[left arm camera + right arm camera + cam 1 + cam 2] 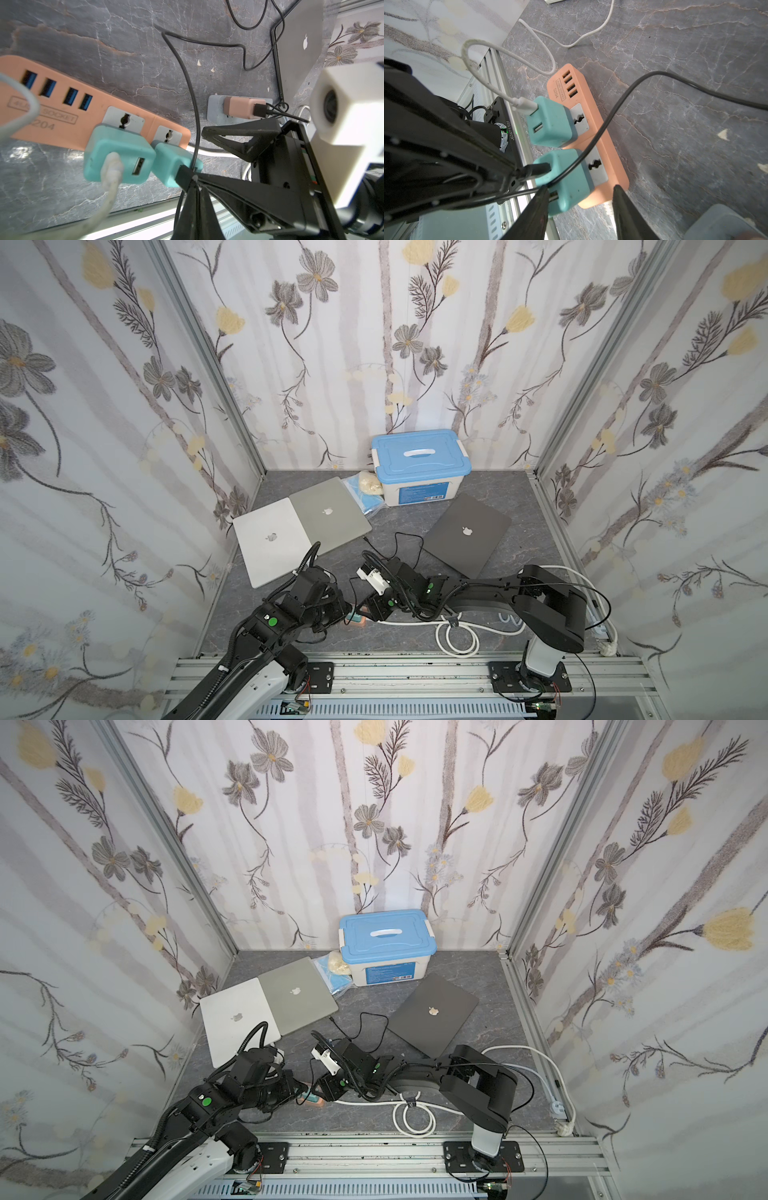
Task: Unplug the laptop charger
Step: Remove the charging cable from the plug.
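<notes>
Plug (536,169) is pinched in the closed left pincer (195,182) while the teal charger (566,187) is straddled by the right pincer (580,187), jaws apart.

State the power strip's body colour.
Peach-orange: the plastic power strip shows clearest in the right wrist view.

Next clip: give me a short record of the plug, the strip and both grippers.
left gripper: shut on the black plug
plug: in the teal adapter, not yet out
adapter: plugged into the orange strip, beside a second adapter carrying a white cable
right gripper: jaws apart, straddling the adapter and the strip's end; grip unclear
</notes>
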You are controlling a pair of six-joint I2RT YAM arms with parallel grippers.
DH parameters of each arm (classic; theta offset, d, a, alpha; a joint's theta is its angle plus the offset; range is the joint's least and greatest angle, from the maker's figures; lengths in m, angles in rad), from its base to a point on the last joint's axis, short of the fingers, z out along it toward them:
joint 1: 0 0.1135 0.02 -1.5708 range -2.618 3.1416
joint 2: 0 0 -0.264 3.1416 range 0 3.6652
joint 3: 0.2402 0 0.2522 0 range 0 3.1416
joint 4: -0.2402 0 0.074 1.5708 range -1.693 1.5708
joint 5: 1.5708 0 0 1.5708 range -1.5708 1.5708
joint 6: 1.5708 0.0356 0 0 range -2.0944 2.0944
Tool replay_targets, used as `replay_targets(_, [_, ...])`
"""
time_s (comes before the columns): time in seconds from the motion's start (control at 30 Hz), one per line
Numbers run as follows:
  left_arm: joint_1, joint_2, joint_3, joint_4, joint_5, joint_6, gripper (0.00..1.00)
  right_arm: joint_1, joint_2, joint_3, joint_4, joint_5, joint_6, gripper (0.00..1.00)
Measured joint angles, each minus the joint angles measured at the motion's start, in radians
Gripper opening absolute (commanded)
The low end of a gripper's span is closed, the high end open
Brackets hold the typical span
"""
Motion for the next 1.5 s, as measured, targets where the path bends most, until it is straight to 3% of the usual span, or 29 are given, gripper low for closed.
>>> replay_targets(0.9, [-0.001, -0.023, 0.017, -0.048, -0.091, 0.002, 0.0, 0.0, 0.066, 0.074, 0.0, 0.01, -0.032, 0.5])
replay_targets(1.3, [0.0, -0.049, -0.013, 0.023, -0.098, -0.016, 0.0, -0.002, 0.095, 0.117, -0.037, 0.008, -0.063, 0.5])
replay_targets(1.5, [0.004, -0.049, 0.024, 0.021, -0.127, -0.013, 0.0, 0.0, 0.026, 0.1, -0.119, 0.063, -0.072, 0.65])
